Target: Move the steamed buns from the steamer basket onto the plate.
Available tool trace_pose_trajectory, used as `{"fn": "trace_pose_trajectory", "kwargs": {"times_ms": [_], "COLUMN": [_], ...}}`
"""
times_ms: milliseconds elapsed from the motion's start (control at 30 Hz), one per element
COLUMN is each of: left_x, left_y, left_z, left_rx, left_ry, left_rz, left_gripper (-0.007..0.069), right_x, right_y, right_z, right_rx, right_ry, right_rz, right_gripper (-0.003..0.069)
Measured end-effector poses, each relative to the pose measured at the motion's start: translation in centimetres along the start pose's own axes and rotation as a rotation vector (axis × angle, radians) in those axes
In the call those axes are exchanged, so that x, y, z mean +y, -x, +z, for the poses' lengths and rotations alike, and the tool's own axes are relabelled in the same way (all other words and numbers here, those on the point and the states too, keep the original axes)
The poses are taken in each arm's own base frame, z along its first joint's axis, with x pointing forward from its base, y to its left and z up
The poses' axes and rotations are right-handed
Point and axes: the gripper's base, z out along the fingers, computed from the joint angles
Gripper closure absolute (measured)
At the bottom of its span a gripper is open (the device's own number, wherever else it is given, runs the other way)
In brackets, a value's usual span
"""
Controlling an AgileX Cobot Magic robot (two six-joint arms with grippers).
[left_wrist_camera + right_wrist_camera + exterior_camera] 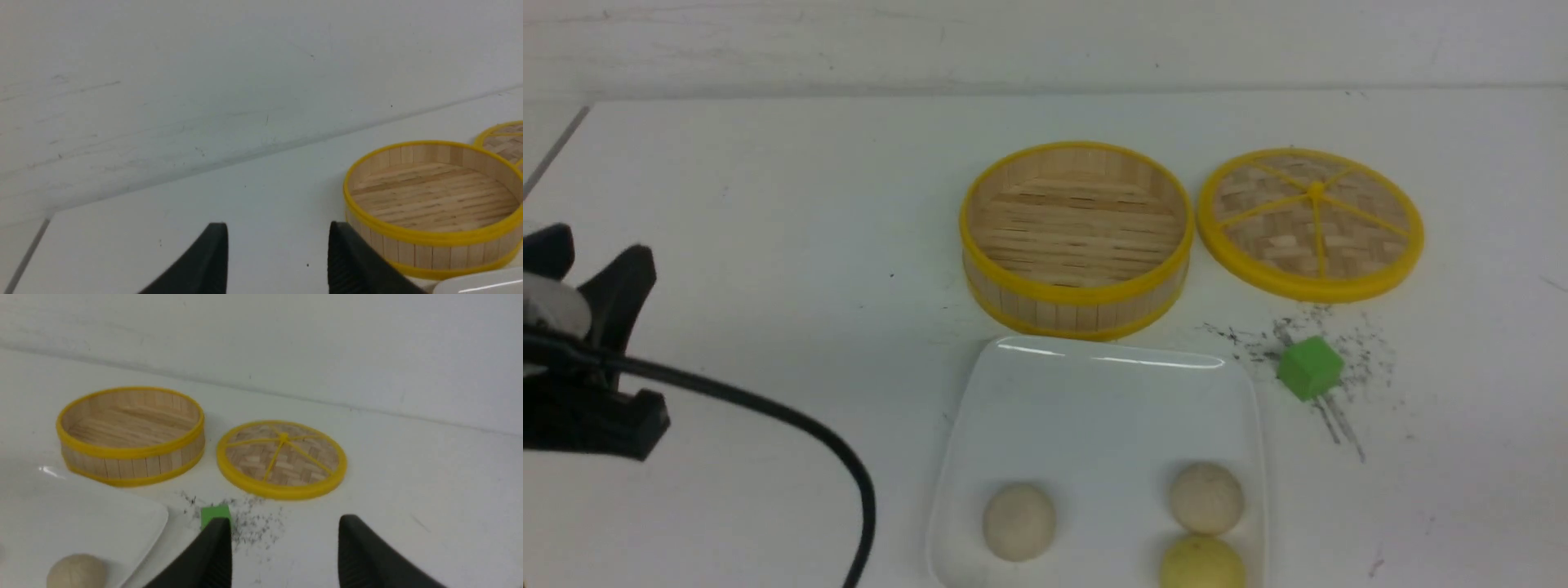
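Observation:
The steamer basket (1078,294) stands at mid-table with nothing on its slatted floor. In front of it lies the white plate (1094,408), and all three steamed buns rest on its near part: a cream one (1019,521) on the left, another cream one (1206,498) on the right, and a pale yellow one (1202,565) just before that. My left gripper (278,232) is open and holds nothing, over bare table to the left of the basket (429,237). My right gripper (284,522) is open and holds nothing, high above the table; it is out of the front view.
The basket's flat woven lid (1311,224) lies to the right of the basket. A green cube (1309,367) sits among dark scuff marks right of the plate. My left arm's black cable (768,408) loops across the table at the left. A wall bounds the table's far edge.

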Motion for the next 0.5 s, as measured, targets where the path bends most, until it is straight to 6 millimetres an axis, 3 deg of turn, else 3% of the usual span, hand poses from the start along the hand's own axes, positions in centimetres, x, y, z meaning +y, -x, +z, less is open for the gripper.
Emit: {"fn": "trace_pose_trajectory", "kwargs": {"times_ms": [100,200,500], "left_x": [0.0,0.1,0.2], "left_y": [-0.1,0.1,0.5], "left_z": [-0.7,-1.2,-1.8], "left_rx": [-0.023,-0.047,-0.082], "left_ry": [0.005,0.011,0.022], "left_rz": [-0.005,-0.009,-0.042], "left_gripper": [0.0266,0.0266,0.0266], "right_x": [0.4,0.7,0.5], "right_y": [-1.4,-1.5,2.4], "right_z": [0.7,0.9,0.3], "right_rx": [0.064,0.061,-0.383], "right_ry": [0.034,0.071,0.094], "right_rz": [0.027,0.074,0.228], "right_gripper": [0.029,0.029,0.0303]}}
